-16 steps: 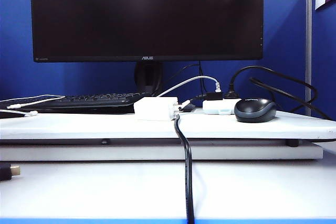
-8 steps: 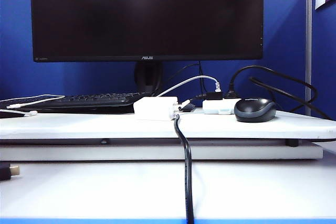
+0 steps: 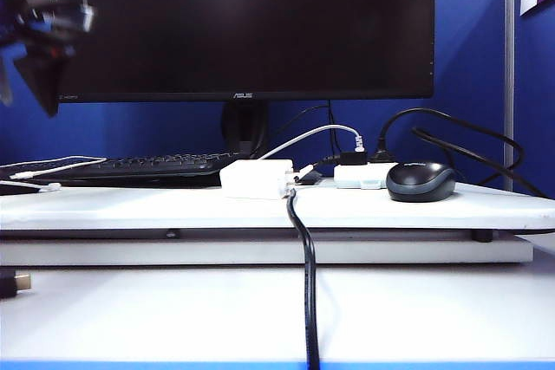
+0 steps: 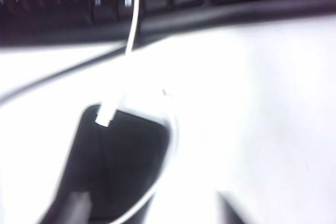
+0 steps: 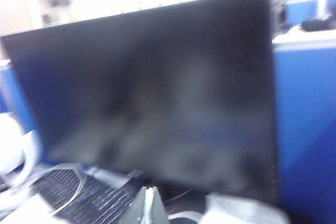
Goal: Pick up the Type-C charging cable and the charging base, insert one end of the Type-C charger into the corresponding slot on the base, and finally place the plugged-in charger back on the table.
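The left claw hung blurred at the upper left of the exterior view, high above the table, its spread impossible to tell. The right claw was pressed together, tips aimed at the monitor. The Type-C charging cable lay beside the keyboard; the charging base sat mid-table.

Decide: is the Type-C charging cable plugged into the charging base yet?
Not plugged in. The Type-C charging cable lies loose near the keyboard, far from the charging base.
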Controlling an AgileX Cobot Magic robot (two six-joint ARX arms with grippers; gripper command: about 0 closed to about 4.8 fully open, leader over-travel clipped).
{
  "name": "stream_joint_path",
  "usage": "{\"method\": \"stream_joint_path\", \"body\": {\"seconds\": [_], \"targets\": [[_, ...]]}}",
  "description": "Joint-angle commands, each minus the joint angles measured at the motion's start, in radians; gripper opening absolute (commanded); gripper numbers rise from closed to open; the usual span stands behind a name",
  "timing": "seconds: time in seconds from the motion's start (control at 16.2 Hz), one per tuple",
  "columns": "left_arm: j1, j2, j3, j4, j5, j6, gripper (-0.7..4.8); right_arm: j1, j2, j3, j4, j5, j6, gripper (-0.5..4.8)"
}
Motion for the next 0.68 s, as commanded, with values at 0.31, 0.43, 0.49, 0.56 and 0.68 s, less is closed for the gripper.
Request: {"method": "stream_joint_path", "body": {"seconds": [0.31,0.43,0.49,0.56,0.68], "targets": [[-0.001,0.106,0.003,-0.021,-0.076,-0.074,3.31,0.061,0.04,0.005,-0.029,0.001,0.003,-0.01],[-0.001,0.106,0.003,-0.021,-0.076,-0.074,3.31,0.061,0.04,0.005,-0.029,0.001,0.003,-0.01],[-0.001,0.107,0.003,-0.027,-0.072,-0.074,3.3,0.061,0.039,0.005,-0.029,0.0,0.003,-0.01],[-0.001,0.107,0.003,-0.035,-0.054,-0.075,3.29,0.061,0.039,0.005,-0.029,0.001,0.003,-0.01],[-0.001,0.117,0.003,-0.06,-0.02,-0.079,2.99,0.061,0.038,0.005,-0.029,0.0,0.003,-0.01]]}}
